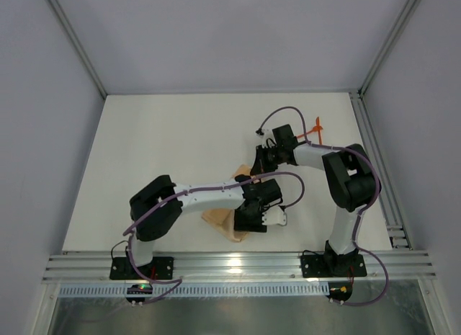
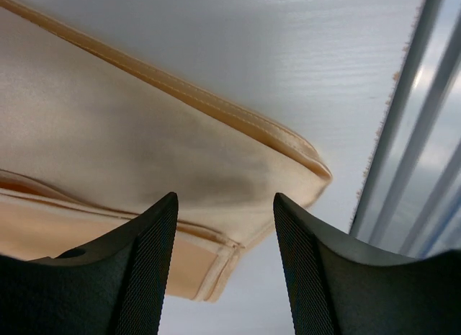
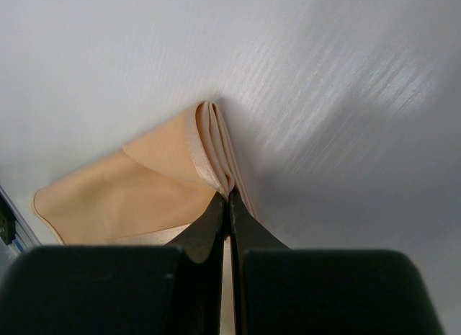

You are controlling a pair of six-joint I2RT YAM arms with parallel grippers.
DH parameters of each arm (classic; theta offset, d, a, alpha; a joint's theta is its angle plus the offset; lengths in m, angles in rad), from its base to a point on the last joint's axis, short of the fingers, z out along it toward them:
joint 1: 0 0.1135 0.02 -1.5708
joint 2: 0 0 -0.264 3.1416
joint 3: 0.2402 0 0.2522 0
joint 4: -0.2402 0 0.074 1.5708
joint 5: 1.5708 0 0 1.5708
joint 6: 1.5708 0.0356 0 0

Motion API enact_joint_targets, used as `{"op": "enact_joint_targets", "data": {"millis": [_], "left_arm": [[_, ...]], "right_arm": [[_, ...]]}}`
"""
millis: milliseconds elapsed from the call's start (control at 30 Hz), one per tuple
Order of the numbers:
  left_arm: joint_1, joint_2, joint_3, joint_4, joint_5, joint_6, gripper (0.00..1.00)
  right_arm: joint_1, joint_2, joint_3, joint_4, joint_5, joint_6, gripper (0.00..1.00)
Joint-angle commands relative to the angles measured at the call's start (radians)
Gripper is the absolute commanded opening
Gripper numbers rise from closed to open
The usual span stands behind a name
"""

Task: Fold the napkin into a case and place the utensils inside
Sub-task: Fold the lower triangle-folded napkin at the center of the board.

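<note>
while right hand pinches it, napkin runs near-to-far — tilted right.

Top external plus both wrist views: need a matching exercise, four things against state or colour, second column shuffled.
Column one:
1. left tool
2. right tool
3. napkin
4. utensils

Column two:
A. orange-red, lying apart from the napkin
B. open, poised over a napkin corner
C. peach, folded into layers
D. shut on a napkin fold

Pairs: 1-B, 2-D, 3-C, 4-A
</note>
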Motion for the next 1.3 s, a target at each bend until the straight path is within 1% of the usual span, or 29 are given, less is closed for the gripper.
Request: {"op": "enact_joint_targets", "data": {"millis": [0, 100, 167, 200, 267, 300, 333, 400, 467, 600, 700, 867, 900, 933, 967, 1067, 1100, 1167, 1267], "left_arm": [[0.018, -0.090, 0.134, -0.204, 0.120, 0.023, 0.58], [0.061, -0.148, 0.177, -0.266, 0.177, 0.003, 0.57], [0.133, -0.207, 0.162, -0.260, 0.191, -0.017, 0.55], [0.194, -0.225, 0.122, -0.242, 0.168, -0.039, 0.53], [0.264, -0.264, 0.068, -0.140, 0.089, -0.069, 0.49], [0.328, -0.265, 0.015, -0.105, 0.063, -0.084, 0.45], [0.352, -0.262, -0.011, -0.073, -0.003, -0.081, 0.43], [0.377, -0.247, -0.070, 0.036, -0.053, -0.054, 0.40], [0.377, -0.235, -0.142, 0.125, -0.047, -0.046, 0.39], [0.378, -0.192, -0.209, 0.214, -0.037, -0.080, 0.38], [0.387, -0.189, -0.257, 0.266, -0.016, -0.095, 0.38], [0.387, -0.186, -0.295, 0.282, 0.002, -0.118, 0.38], [0.387, -0.184, -0.311, 0.285, -0.002, -0.118, 0.38], [0.386, -0.182, -0.320, 0.295, -0.008, -0.118, 0.38], [0.386, -0.176, -0.328, 0.302, -0.008, -0.118, 0.38], [0.387, -0.169, -0.349, 0.319, -0.008, -0.123, 0.37], [0.387, -0.169, -0.352, 0.320, -0.007, -0.124, 0.37], [0.387, -0.170, -0.357, 0.329, -0.004, -0.126, 0.37], [0.387, -0.182, -0.352, 0.328, -0.005, -0.119, 0.37]], "right_arm": [[0.001, 0.019, 0.018, 0.006, 0.053, -0.035, 0.03], [0.001, 0.015, 0.013, 0.003, 0.056, -0.036, 0.03], [0.001, 0.009, 0.009, 0.003, 0.060, -0.038, 0.03], [0.001, 0.006, 0.002, 0.004, 0.062, -0.038, 0.03], [-0.001, -0.005, -0.005, 0.009, 0.071, -0.036, 0.03], [0.001, -0.007, -0.011, 0.014, 0.073, -0.033, 0.03], [0.001, -0.008, -0.011, 0.017, 0.074, -0.033, 0.03], [-0.001, -0.010, -0.016, 0.018, 0.080, -0.031, 0.03], [0.001, -0.013, -0.019, 0.023, 0.085, -0.030, 0.03], [0.001, -0.013, -0.033, 0.029, 0.102, -0.031, 0.03], [0.001, -0.016, -0.034, 0.023, 0.106, -0.033, 0.03], [0.001, -0.034, -0.034, 0.014, 0.117, -0.038, 0.03], [0.001, -0.037, -0.034, 0.011, 0.119, -0.045, 0.05], [0.001, -0.045, -0.034, 0.008, 0.120, -0.048, 0.09], [-0.001, -0.051, -0.033, -0.002, 0.122, -0.054, 0.20], [0.001, -0.097, -0.030, -0.034, 0.113, -0.079, 0.34], [-0.001, -0.114, -0.024, -0.044, 0.108, -0.085, 0.41], [-0.001, -0.173, -0.013, -0.092, 0.103, -0.113, 0.49], [0.001, -0.267, 0.005, -0.155, 0.111, -0.149, 0.53]]}}
